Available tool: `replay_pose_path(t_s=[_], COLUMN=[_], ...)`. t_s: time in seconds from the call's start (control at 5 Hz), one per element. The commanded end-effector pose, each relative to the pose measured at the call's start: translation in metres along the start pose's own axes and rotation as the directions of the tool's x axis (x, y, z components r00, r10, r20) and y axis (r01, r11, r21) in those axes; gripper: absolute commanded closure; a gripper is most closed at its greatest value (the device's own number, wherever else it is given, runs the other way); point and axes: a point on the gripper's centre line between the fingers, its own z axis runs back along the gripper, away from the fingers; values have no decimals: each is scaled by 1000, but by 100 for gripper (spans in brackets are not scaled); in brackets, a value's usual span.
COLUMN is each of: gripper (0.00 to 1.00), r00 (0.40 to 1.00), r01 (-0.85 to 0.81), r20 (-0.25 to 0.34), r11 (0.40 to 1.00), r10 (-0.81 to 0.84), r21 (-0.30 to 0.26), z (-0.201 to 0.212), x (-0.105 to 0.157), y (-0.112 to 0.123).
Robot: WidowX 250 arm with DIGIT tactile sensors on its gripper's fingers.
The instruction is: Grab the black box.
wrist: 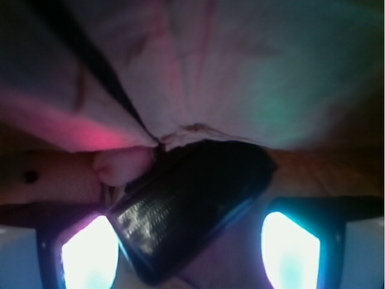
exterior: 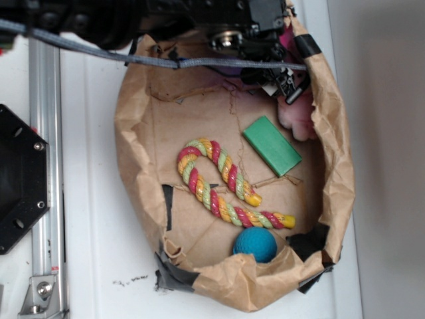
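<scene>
Gripper point(wrist: 191, 253) of mine open, black box point(wrist: 192, 205) tilted between my fingers point(wrist: 90, 256), nearer the left one, against pink cloth point(wrist: 198, 72).

One paper bag point(exterior: 136, 153) contains one striped rope toy point(exterior: 222, 183), one green block point(exterior: 271, 145), one blue ball point(exterior: 255, 244), one pink soft toy point(exterior: 299, 116) and one black box point(wrist: 192, 205).
</scene>
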Motion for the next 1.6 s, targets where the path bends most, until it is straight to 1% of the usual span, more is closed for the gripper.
replay_pose_path(t_s=[0.0, 0.2, 0.4, 0.6, 0.8, 1.0, 1.2, 1.4], gripper=[0, 89, 100, 100, 100, 100, 100, 100], r00=[999, 998, 999, 1000, 997, 971, 957, 957], r01=[-40, -64, -53, -19, 79, 239, 289, 291], r20=[-15, -1, 2, 10, 17, 32, 46, 50], r11=[999, 998, 998, 1000, 995, 953, 936, 937], r10=[40, 64, 53, 19, -78, -237, -286, -287], r21=[10, 15, 29, 22, -64, -185, -200, -196], z=[-1, -4, -2, 10, 26, 52, 63, 64], x=[16, 12, 7, 0, -11, -33, -41, -38], y=[17, 22, 26, 27, 27, 19, 14, 13])
